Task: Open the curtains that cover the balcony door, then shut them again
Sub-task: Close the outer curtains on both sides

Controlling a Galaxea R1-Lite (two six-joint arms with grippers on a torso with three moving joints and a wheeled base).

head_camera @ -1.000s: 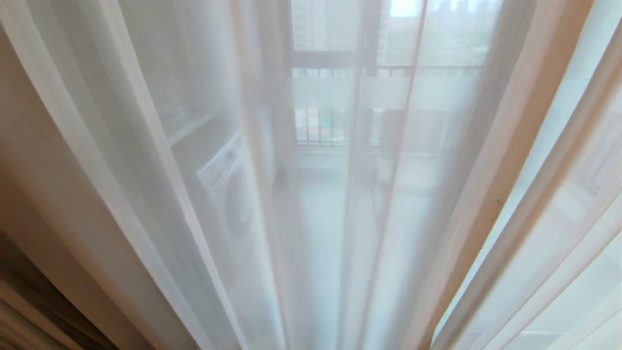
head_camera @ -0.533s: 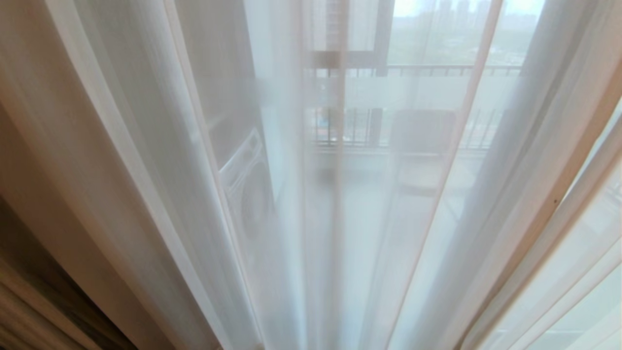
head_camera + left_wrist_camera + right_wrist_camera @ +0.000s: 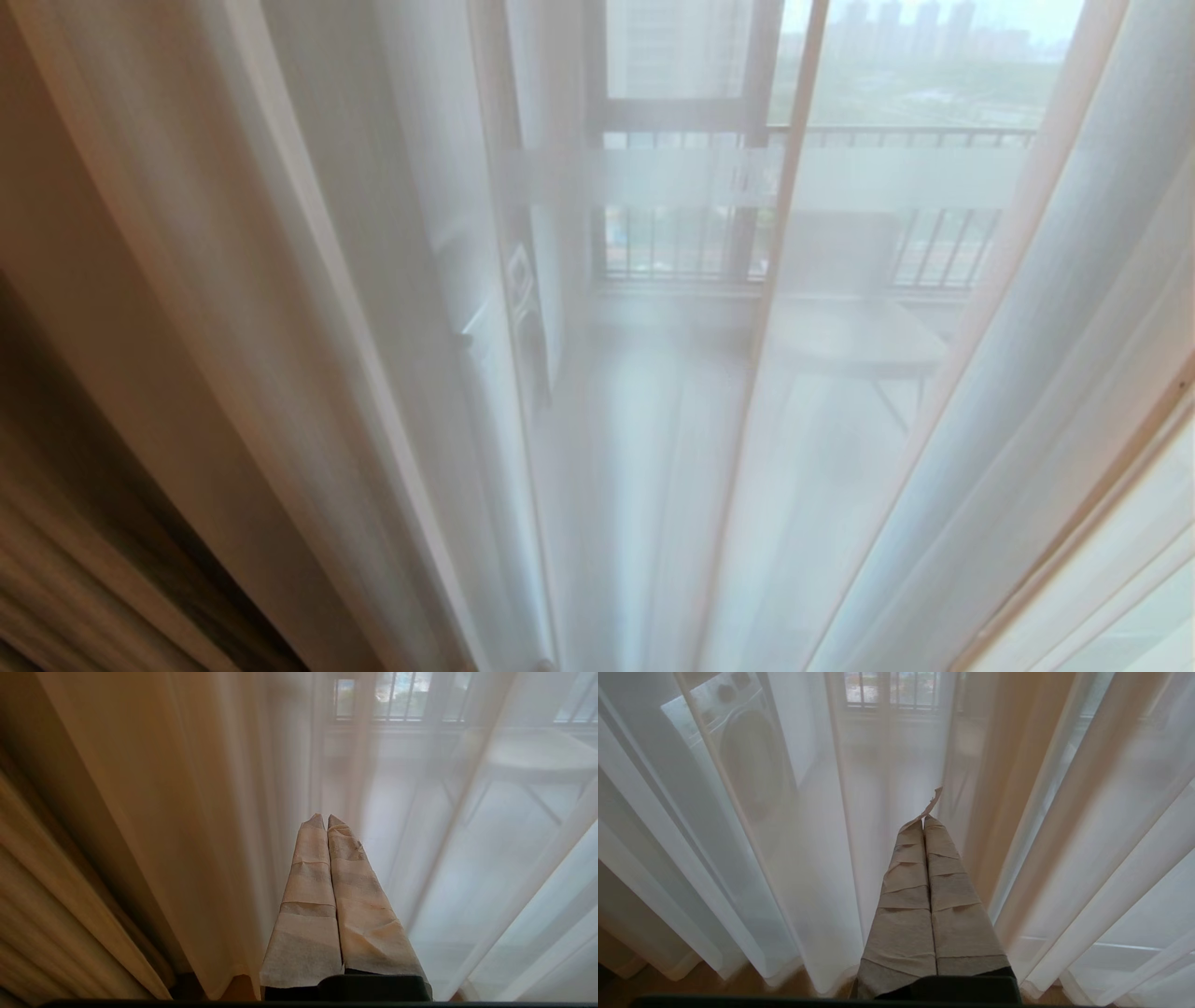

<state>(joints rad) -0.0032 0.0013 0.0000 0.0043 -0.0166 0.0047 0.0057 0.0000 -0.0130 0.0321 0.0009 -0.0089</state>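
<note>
I'm parked right up against the curtains [image 3: 308, 327]; the sheer white panels fill the whole head view and hang drawn across the balcony door [image 3: 747, 177], so it's covered. Heavy tan curtain folds [image 3: 56, 523] sit bunched at the far left. Through the sheer I make out the door's frosted band, a black-framed window [image 3: 681, 112] with railing bars, a hazy skyline, pale balcony floor [image 3: 644, 439] and a chair on the right, all blurred by fabric.

Neither arm shows in the head view. Left wrist view: left gripper [image 3: 322, 819], tape-wrapped fingers pressed together, holding nothing, pointing at the sheer with the tan folds close beside it; can't tell whether the tips touch the cloth. Right wrist view: right gripper [image 3: 922, 821] also pressed together and empty, a loose tape end [image 3: 931, 802] sticking off the tip, sheer pleats on both sides.

The right wrist view shows the washing machine [image 3: 738, 751] behind the sheer and a strip of wood floor [image 3: 691, 984] under the hems
</note>
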